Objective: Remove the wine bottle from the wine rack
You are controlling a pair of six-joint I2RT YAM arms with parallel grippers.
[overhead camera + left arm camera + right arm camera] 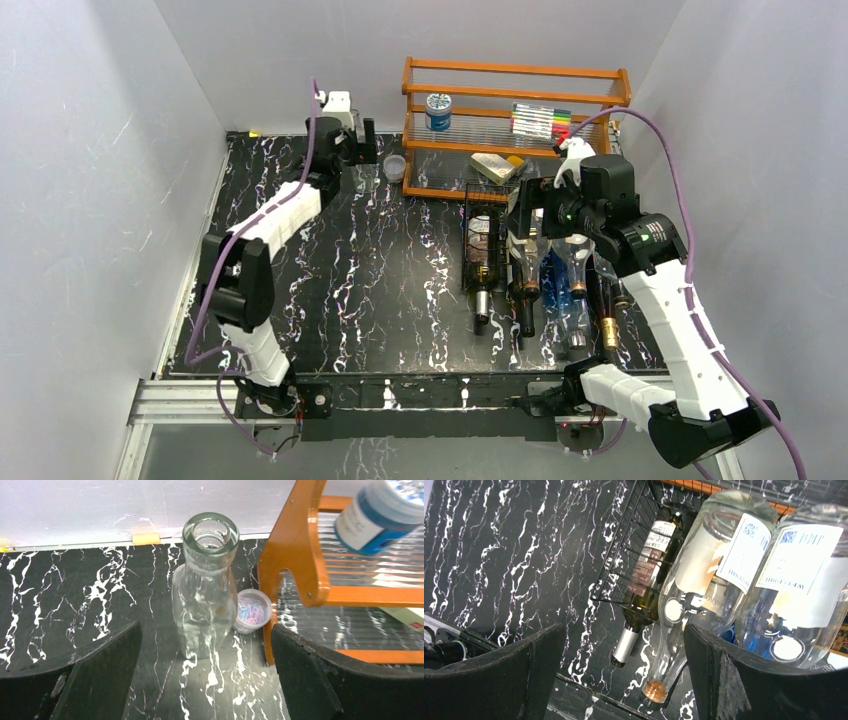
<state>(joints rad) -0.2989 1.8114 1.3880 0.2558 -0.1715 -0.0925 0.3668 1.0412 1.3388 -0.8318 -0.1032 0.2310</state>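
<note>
Left wrist view only: a clear glass bottle (202, 605) stands upright on the marbled table (75, 595), mouth open. It is just beside a small cup of paper clips (252, 611) and the leg of the orange wooden shelf (295, 555).
Left gripper (205, 627): I see it spread wide, one finger on each side of that bottle with gaps showing, so it holds nothing.
Top view only: both arms at once. The left one reaches to the back edge just left of the shelf and the right one is over the wine rack (478, 215).
Right wrist view only: labels and rack mesh up close.
Right gripper (624, 627): fingers wide apart above the bottles, gripping nothing.
Wine rack look: thin black wire grid, low on the table in front of the shelf.
In the rack: a dark wine bottle (649, 565) lies in a slot, with a paper label and a silver-capped neck pointing toward the arm bases.
Beside it: two clear labelled bottles (719, 570) lie parallel on its right.
</note>
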